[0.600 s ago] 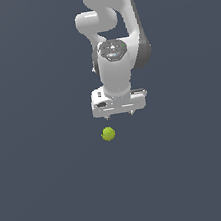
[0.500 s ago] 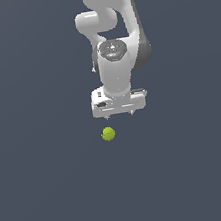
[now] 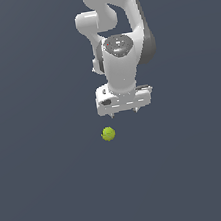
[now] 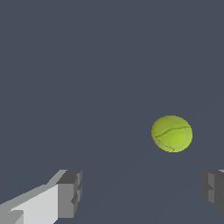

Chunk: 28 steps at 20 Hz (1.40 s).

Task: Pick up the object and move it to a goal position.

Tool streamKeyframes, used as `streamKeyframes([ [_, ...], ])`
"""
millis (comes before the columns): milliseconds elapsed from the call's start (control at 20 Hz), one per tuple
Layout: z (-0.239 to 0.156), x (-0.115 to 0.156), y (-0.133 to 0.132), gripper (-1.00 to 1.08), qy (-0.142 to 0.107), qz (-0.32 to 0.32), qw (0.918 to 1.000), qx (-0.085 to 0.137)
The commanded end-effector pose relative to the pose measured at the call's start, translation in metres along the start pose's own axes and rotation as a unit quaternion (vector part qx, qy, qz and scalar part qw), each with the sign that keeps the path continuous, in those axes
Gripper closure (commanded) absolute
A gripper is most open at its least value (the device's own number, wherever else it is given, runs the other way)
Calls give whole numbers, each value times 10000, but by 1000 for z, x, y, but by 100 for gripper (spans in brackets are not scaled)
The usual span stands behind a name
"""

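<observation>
The object is a small yellow-green ball point(image 3: 108, 133) with faint darker lines, lying on the dark grey floor. In the exterior view it sits just below the white gripper point(image 3: 125, 112) and a little to the exterior view's left of its middle. The gripper hangs from the white arm, pointing down, above the ball and apart from it. In the wrist view the ball point(image 4: 171, 133) shows beyond the gripper point(image 4: 142, 194), nearer one grey fingertip point(image 4: 212, 191) than the other point(image 4: 70, 192). The jaws stand wide open and hold nothing.
A plain dark grey floor point(image 3: 45, 194) fills both views. The white arm point(image 3: 119, 40) rises above the gripper to the top of the exterior view.
</observation>
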State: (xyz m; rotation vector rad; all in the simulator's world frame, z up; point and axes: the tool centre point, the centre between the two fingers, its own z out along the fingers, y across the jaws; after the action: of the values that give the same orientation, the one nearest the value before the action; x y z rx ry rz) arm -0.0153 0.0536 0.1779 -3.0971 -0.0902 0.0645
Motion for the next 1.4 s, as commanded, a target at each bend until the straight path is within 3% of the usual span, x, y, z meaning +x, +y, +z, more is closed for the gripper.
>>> streamKeyframes([
  [0,0,0,-1,-92,-6,5,10000,7],
  [800,26,4,27,-92,56,-798,9968,-82],
  [1350,62,6,66,-92,116,-1958,9804,-202],
])
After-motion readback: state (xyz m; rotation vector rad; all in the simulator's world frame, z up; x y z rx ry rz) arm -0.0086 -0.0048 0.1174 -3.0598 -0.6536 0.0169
